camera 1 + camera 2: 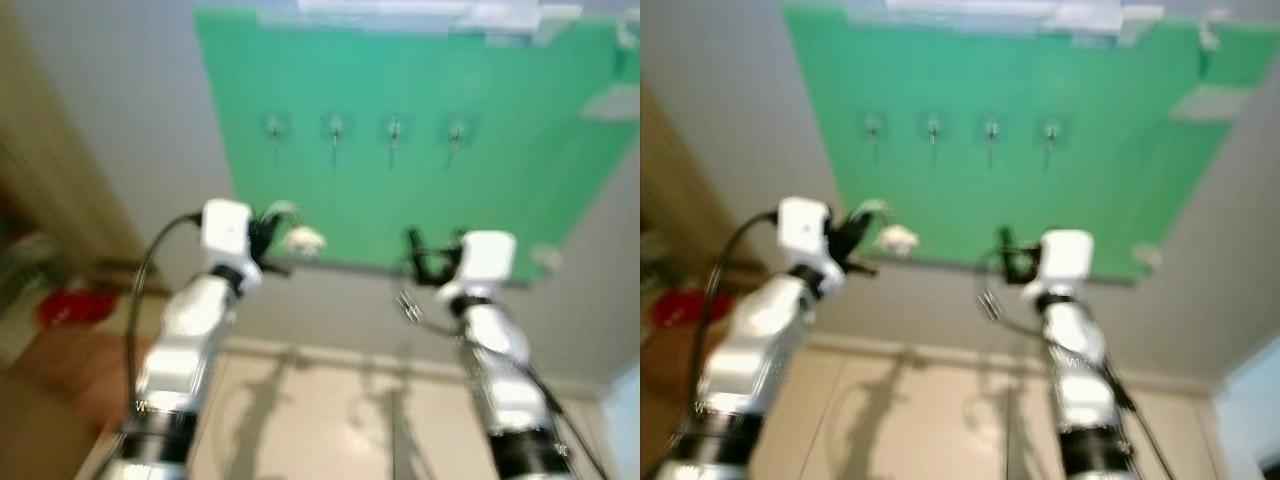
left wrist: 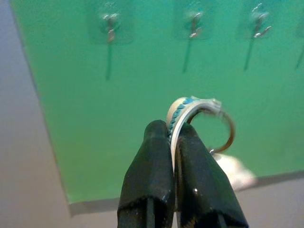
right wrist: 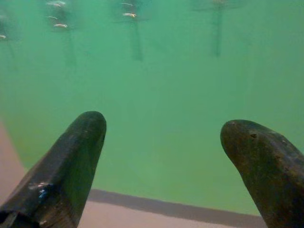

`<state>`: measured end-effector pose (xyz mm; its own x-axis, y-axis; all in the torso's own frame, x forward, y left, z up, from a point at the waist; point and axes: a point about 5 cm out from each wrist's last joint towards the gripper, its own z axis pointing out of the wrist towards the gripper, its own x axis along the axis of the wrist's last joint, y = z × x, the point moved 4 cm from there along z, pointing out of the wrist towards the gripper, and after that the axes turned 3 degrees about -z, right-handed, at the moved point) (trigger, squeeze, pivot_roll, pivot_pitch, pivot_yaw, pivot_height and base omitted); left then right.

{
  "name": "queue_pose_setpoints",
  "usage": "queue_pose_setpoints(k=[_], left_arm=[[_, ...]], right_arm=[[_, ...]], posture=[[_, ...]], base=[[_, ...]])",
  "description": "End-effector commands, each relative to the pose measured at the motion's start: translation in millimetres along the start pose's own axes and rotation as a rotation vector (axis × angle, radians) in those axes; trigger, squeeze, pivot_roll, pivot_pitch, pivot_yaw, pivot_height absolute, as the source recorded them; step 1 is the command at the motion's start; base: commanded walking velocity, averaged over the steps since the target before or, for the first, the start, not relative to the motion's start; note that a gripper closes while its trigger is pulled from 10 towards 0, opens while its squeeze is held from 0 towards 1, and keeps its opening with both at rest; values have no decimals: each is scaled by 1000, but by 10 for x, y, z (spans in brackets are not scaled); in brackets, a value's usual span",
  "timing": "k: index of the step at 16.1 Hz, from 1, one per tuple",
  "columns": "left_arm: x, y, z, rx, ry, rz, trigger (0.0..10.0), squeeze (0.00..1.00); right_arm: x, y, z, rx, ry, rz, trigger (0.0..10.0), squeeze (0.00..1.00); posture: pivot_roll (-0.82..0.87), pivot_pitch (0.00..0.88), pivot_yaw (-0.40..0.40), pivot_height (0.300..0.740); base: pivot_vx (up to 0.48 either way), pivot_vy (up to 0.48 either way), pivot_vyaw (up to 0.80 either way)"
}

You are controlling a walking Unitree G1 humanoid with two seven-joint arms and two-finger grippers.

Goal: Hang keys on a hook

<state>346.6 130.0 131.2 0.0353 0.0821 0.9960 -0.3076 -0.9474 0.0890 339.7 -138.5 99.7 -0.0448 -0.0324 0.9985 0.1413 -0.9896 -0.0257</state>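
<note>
A green board [image 1: 400,180] hangs on the grey wall with a row of several small metal hooks [image 1: 335,128] near its top. My left gripper [image 1: 268,235] is raised in front of the board's lower left part, below the hooks. It is shut on a white and teal strap [image 2: 183,114] that carries a metal key ring [image 2: 227,130]; a pale fob [image 1: 303,238] hangs beside it. My right gripper [image 3: 164,128] is open and holds nothing, facing the board's lower edge. The right arm's own black cable loops beside the right gripper, catching the light.
The head views are blurred. A red object [image 1: 75,305] lies low at the left beside brown wooden furniture [image 1: 40,180]. Pale floor tiles [image 1: 330,420] stretch below the wall's baseboard. White tape strips [image 1: 400,12] run along the board's top edge.
</note>
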Motion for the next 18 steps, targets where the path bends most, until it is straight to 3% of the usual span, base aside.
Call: queue_pose_setpoints(k=[1,6,9,18], left_arm=[[51,65,49,-28,15,9,0,0],[156,90,120,-47,36,38,0,0],[252,122,155,-52,63,52,0,0],[400,272,249,-105,62,135,0,0]], right_arm=[[6,81,7,-21,-7,-23,10000,0],[-13,76,12,-18,-15,-27,10000,0],[-9,63,8,-9,-11,-31,10000,0],[-52,1,1,14,-25,-36,10000,0]], posture=[[-46,0,84,740],[-47,0,88,740],[-48,0,88,740],[-50,0,92,740]], base=[[0,0,0],[0,0,0],[392,274,0],[477,0,0]])
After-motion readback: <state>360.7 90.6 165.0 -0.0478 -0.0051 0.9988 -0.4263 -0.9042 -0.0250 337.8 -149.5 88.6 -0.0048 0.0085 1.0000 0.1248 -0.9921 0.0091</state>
